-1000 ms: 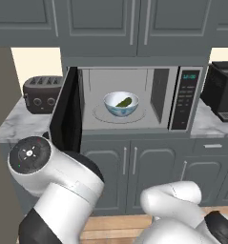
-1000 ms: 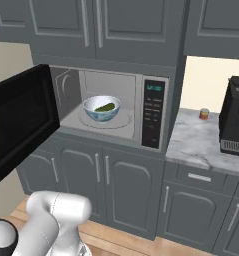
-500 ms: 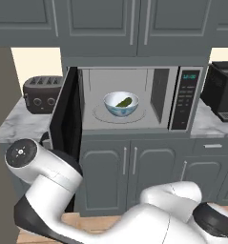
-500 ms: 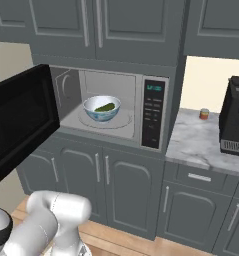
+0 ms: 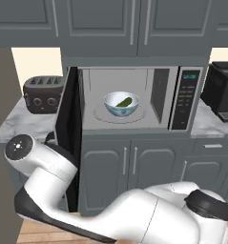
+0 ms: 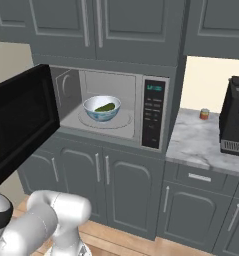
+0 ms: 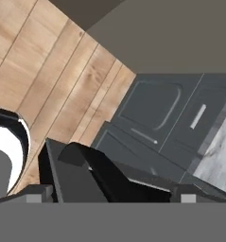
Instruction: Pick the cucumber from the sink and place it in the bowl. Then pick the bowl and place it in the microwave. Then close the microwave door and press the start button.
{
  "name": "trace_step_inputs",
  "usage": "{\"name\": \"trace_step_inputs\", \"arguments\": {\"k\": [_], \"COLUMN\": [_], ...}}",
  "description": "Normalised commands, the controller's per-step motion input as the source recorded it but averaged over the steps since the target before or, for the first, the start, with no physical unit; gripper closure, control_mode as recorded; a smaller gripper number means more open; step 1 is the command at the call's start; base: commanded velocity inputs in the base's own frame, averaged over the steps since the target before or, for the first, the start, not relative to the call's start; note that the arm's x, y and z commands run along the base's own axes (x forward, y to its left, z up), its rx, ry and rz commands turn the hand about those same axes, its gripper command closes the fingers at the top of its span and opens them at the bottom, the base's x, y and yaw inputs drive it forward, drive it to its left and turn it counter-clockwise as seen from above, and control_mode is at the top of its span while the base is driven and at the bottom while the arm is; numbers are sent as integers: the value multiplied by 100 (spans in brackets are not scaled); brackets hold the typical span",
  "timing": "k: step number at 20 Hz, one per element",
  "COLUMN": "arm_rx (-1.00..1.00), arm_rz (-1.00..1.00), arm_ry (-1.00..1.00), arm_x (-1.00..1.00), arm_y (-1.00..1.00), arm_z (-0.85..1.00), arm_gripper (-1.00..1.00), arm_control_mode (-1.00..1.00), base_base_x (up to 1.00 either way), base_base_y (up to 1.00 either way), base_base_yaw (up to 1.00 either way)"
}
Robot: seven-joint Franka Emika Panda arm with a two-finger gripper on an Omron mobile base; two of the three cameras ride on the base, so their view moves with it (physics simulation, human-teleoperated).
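No readable labels; microwave [image 5: 182, 97] panel text is too small. Bowl [image 5: 121, 104] with cucumber [image 5: 124, 101] sits inside on the turntable. Microwave door [image 6: 22, 120] is swung wide open. Toaster [image 5: 43, 92] to the left, black appliance [image 6: 236, 122] and small jar [image 6: 204, 114] on the right counter. Gripper [image 7: 109, 196] state: open, tips spread wide with nothing held.

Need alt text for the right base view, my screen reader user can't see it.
The microwave stands with its door swung wide open to the left, and inside sits the bowl holding the cucumber. Grey cabinets surround it, and a marble counter to the right carries a black appliance and a small jar.
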Motion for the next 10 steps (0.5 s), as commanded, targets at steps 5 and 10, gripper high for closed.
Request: {"name": "trace_step_inputs", "arguments": {"k": [5,10], "arm_rx": [6,5], "arm_rz": [-3,0], "arm_ry": [0,-2], "arm_x": [0,0], "arm_y": [-68,-65], "arm_z": [0,0], "arm_gripper": [-100,-100], "arm_control_mode": [-100,-100], "base_base_x": [0,0], "base_base_y": [0,0], "base_base_yaw": [0,0]}}
